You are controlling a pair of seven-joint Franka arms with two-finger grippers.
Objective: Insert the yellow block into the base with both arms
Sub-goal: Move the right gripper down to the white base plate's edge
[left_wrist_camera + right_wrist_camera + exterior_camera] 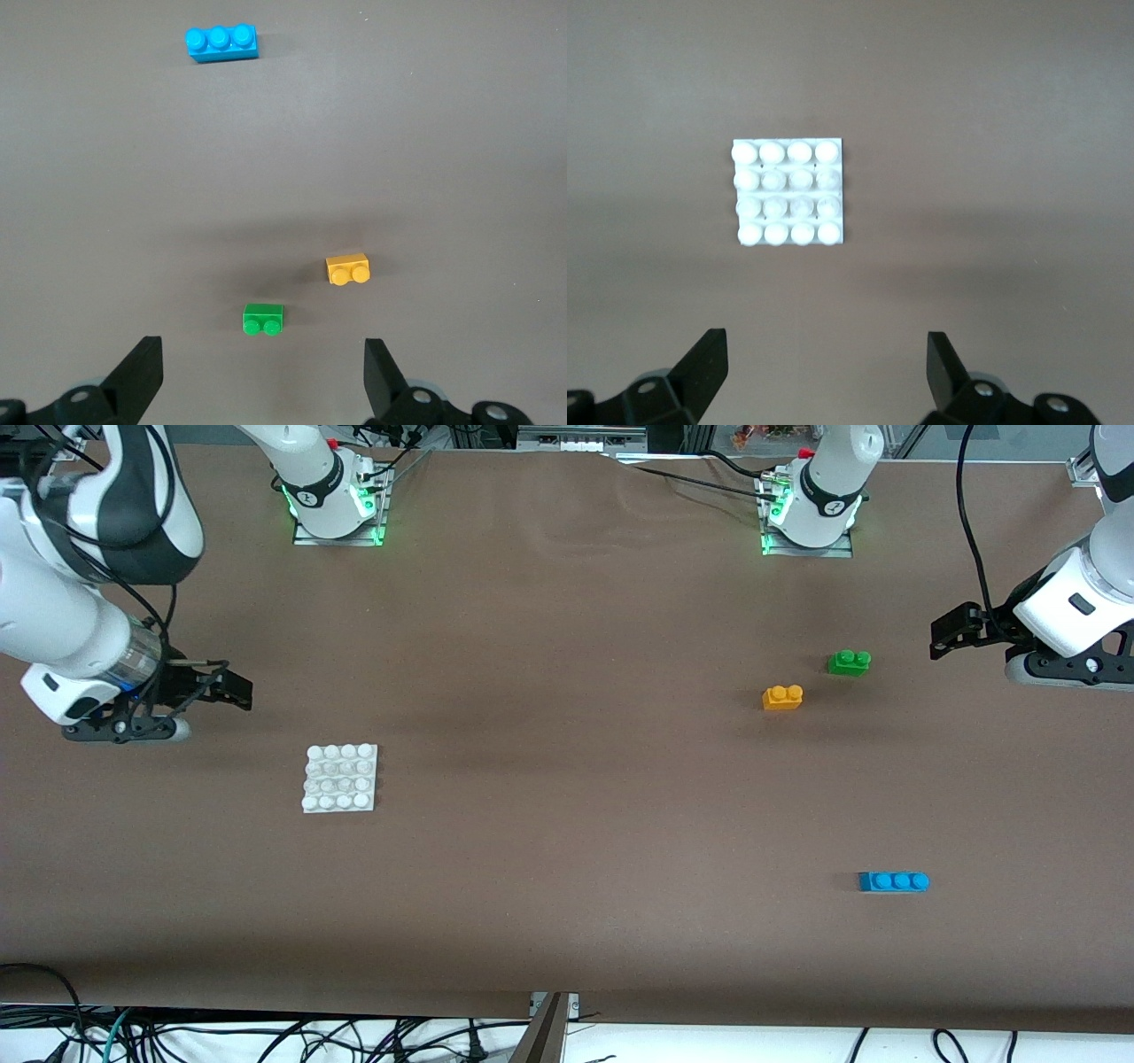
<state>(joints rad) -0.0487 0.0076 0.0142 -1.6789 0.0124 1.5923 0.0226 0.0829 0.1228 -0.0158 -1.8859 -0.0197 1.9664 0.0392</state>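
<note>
Blue brick (893,881) nearest the front camera, at the left arm's end of the counter (567,779). Base (340,778) lies flat toward the right arm's end. Yellow block (782,697) farther, upright, green brick (849,662) just beside it, apart. Left tool (946,636) and right tool (232,689) hang released over bare counter, holding nothing.

The yellow block (782,697) sits just beside a two-stud brick (849,662), nearer the camera; the base (340,778) lies well apart, toward the right arm's end.

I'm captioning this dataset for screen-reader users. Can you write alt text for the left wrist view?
Three toy bricks lie apart on a brown table: the yellow block, a green brick beside it, and a blue brick off on its own. The open left gripper hangs above the table, holding nothing.
</note>
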